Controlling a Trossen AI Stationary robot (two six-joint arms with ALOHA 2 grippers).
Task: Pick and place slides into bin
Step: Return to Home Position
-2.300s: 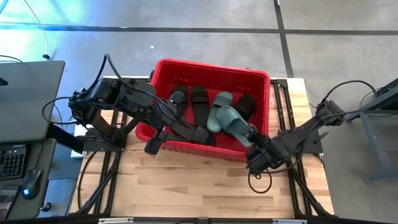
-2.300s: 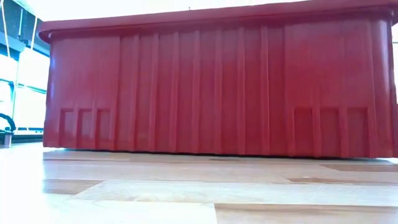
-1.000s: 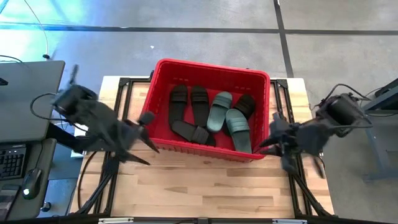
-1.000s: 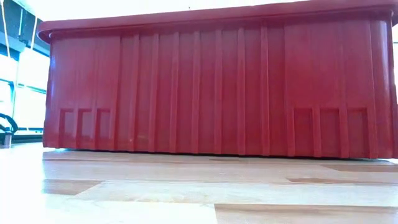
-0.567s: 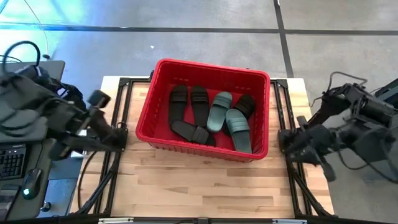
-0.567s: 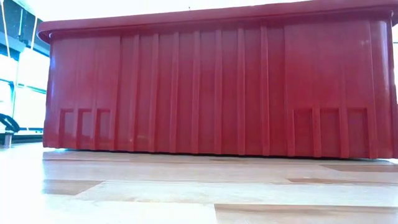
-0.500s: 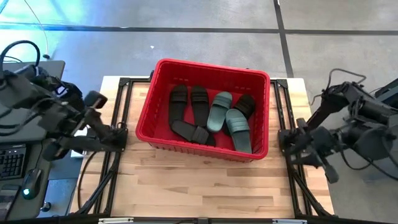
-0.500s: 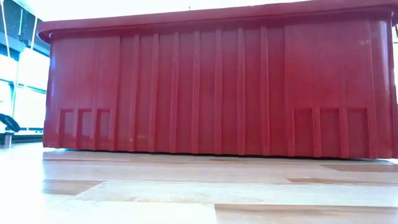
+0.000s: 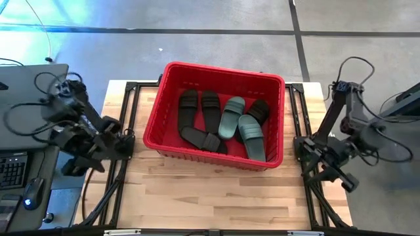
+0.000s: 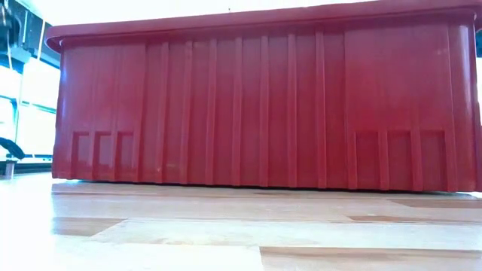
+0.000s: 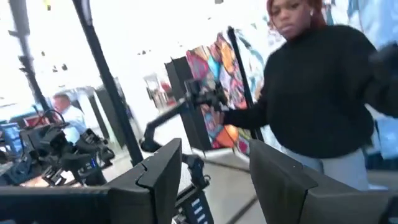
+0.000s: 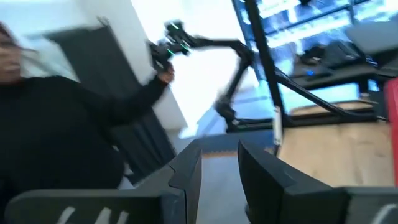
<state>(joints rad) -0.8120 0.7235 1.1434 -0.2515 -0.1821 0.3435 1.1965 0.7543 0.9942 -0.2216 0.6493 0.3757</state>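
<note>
The red bin stands on the far half of the wooden table, and its near wall fills the low view. Inside it lie several black slides and two teal slides, flat or leaning on each other on the bin's floor. My left gripper is at the table's left edge, open and empty; its fingers show a gap. My right gripper is at the table's right edge, open and empty; its fingers stand apart.
Bare wooden tabletop lies in front of the bin. A desk with a keyboard is to the left of the table. A person in a black top stands in the room beyond, also seen in the right wrist view.
Both arms have drawn away from the bin's near corners, the left toward the table's left edge and the right toward its right edge, and have folded up there. The front teal slide in the bin has shifted; the other slides have stayed as they were.
</note>
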